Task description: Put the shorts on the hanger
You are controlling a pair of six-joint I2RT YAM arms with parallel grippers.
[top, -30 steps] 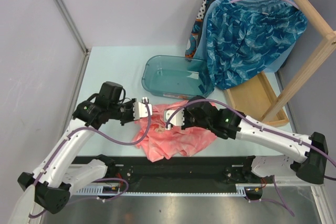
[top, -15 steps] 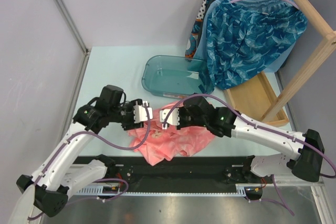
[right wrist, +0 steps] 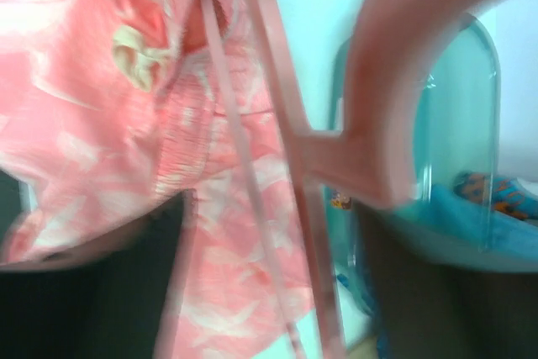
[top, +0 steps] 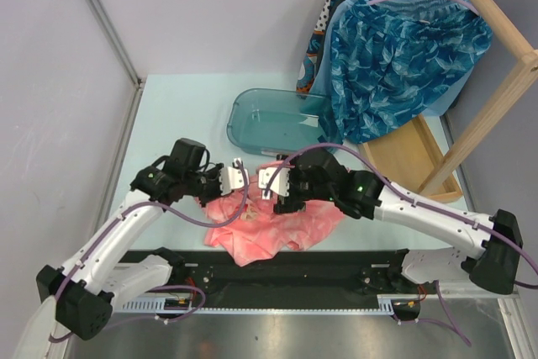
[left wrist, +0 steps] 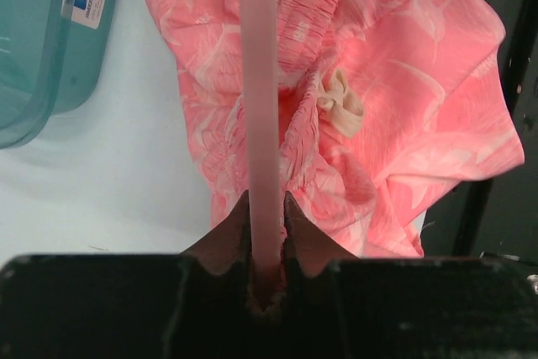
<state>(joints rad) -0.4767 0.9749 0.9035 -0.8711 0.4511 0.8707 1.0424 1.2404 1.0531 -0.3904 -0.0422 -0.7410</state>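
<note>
1. Top view: the coral-pink, paler-mottled fabric shorts (top: 269, 229) lie crumpled on the pale teal counter (top: 168, 115) near its front edge, under both arms. The left tool (top: 235, 176) and the right tool (top: 273, 181) hang close together over the shorts' far edge. Just behind them sits a clear teal plastic tub (top: 269, 119) with rounded corners. To its right, blue patterned garments (top: 403, 48) drape from a pale wooden rack (top: 504, 81) down to the tub's right end.
2. Left wrist view: the left tool (left wrist: 267, 208) is pinched narrow on a straight bar of the thin bright-pink plastic hanger (left wrist: 256, 81). The bar runs out over the shorts' gathered elastic waistband, just beside the white drawstring bow (left wrist: 340, 102). The tub stands at the left.
3. Right wrist view, blurred: the right tool (right wrist: 271, 208) stands wide. The hanger's long thin bars lie between its fingers, and no contact shows. The shorts lie under the frame, and the tub is behind.
</note>
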